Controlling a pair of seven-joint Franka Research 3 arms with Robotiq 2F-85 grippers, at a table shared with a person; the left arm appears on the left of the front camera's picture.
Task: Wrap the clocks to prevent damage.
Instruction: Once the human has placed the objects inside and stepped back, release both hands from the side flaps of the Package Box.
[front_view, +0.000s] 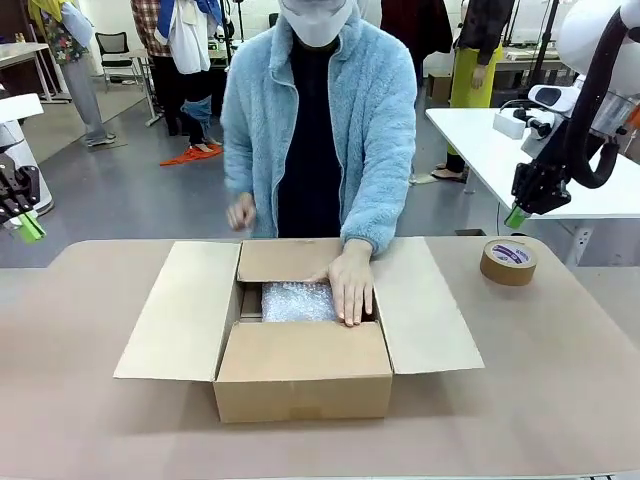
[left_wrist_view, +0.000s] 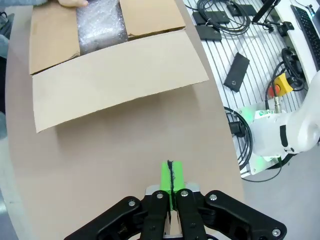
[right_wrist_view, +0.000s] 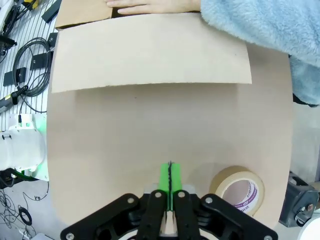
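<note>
On the counter (front_view: 90, 430) the box (front_view: 300, 380) stands open, flaps spread. Inside lies a bubble-wrap bundle (front_view: 295, 300), crinkled and silvery. Nothing shows through it, so the clocks are probably swaddled within. A person's hand (front_view: 351, 285) presses flat on it, so the step looks like bedding the wrapped goods down. Next would come folding the flaps and fetching the tape (front_view: 508, 262) at the right. Farther out, the left pincer (front_view: 30, 228) and right pincer (front_view: 515, 216) hang at the sides, both together and empty.
</note>
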